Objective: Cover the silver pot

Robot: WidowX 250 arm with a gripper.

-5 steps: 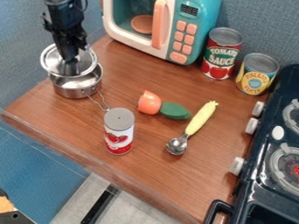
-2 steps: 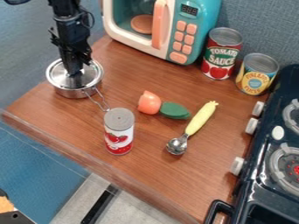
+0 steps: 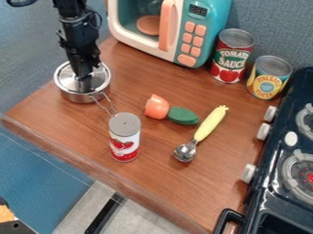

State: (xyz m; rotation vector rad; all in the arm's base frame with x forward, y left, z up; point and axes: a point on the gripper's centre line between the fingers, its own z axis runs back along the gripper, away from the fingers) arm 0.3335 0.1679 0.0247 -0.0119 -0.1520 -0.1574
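The black, angular pincer [image 3: 85, 82] is seen at the upper left, pointed down at the middle of the lid [image 3: 65, 81]; whether it is spread or pressed together cannot be told. The lid, a shiny round disc of metal and what may be clear material, is set over the mouth of the silver pot [image 3: 79, 98], whose smooth, curved wall is seen below it. By a long loop of thin wire — the handle [image 3: 105, 104] — the pot is extended toward a white-and-red can [image 3: 125, 141] with a flat grey top.

Beyond these, a toy vegetable [image 3: 157, 107] is laid on its side, its rounded orange part joined to a green oval one. Beside it a spoon [image 3: 185, 151] is placed aslant, its bowl of polished metal, its yellow handle slim and knobbly at the end. The tabletop [image 3: 156, 183] is finished in reddish-brown wood grain.

Farther back, a boxy teal toy microwave [image 3: 211, 34] is fitted with rounded orange buttons; near it are stood a red can [image 3: 232, 55] and a yellow can [image 3: 269, 77], both upright cylinders. At the right, a glossy dark stove [image 3: 269, 176] is topped with grey, ring-shaped grates [image 3: 293, 176].
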